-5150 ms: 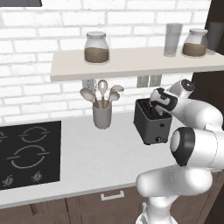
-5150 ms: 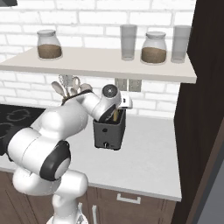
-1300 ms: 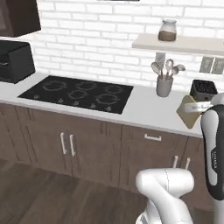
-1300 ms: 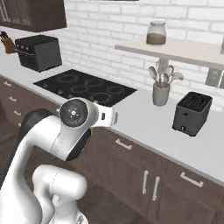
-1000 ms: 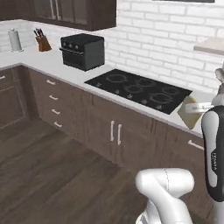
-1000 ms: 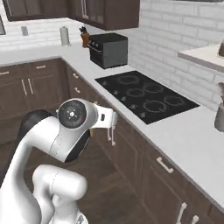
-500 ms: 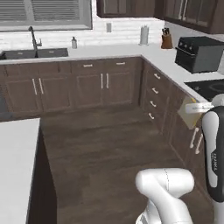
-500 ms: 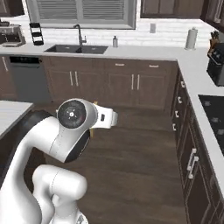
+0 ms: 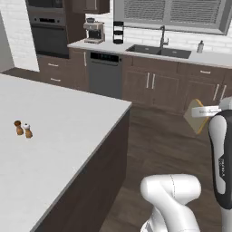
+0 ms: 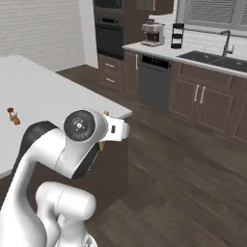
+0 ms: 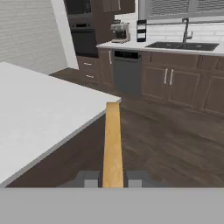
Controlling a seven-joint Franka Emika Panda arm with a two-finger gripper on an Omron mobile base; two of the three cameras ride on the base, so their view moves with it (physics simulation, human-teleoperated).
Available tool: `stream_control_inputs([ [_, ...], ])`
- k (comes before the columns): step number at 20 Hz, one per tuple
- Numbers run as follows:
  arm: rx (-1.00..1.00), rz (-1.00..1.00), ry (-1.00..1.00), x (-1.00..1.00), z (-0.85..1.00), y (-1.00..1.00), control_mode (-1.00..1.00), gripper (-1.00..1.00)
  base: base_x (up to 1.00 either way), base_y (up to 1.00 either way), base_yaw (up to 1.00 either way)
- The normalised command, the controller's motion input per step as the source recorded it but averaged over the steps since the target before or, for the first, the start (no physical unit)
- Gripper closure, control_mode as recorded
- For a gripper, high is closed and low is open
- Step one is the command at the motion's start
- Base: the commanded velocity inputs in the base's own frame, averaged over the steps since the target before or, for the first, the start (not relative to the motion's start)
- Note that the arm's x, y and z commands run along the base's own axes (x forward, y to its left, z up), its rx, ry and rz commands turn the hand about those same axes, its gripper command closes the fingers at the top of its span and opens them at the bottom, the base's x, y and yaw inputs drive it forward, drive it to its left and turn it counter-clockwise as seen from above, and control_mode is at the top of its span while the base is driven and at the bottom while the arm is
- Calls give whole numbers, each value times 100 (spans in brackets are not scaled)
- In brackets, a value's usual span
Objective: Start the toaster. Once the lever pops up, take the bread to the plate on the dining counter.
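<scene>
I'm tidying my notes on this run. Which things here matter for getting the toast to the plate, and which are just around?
Part of the job:
- bread, clamped edge-on in the gripper
- dining counter, white top

Just around:
- salt and pepper shakers on that counter
- sink
- coffee machine
- wall oven

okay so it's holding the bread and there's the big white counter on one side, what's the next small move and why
Probably keep carrying the bread toward the dining counter and look along its top for the plate. The tool is shut on the slice, seen edge-on in the hand view, and the arm is over the wooden floor beside the counter's corner. On the counter top here stand two small shakers.
</scene>
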Motion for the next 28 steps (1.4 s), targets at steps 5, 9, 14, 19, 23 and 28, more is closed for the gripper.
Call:
stream_control_inputs([
  [5,0,0,0,0,0,0,100,100,-18,11,86],
  [9,0,0,0,0,0,0,100,100,-35,34,48],
  [14,0,0,0,0,0,0,100,100,-49,57,38],
  [19,0,0,0,0,0,0,100,100,-27,100,19],
  [23,0,0,0,0,0,0,100,100,0,100,11],
  [28,0,0,0,0,0,0,100,100,12,100,4],
])
